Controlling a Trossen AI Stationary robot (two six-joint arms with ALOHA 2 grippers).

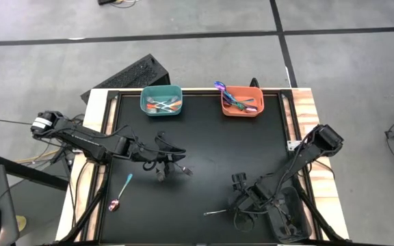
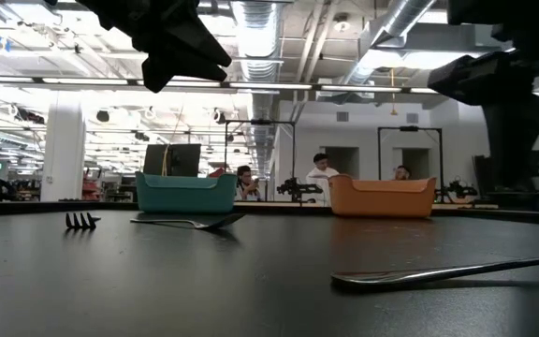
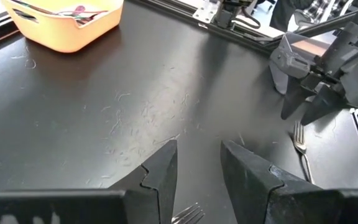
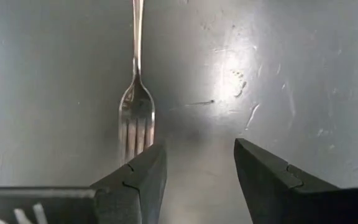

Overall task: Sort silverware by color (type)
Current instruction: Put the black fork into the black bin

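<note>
Silver metal, the fork (image 4: 136, 118) lies flat on the black table (image 1: 204, 143) just before the right gripper (image 4: 197, 171), a little off to one side, its long axis pointing away from the fingers. This gripper is spread apart and empty, and is nearer than the left gripper (image 3: 197, 168), also parted and empty.

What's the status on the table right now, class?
Left gripper open over a fork. Right gripper open, silver fork just ahead, not held. Teal-handled spoon loose. Nothing in the way.
</note>
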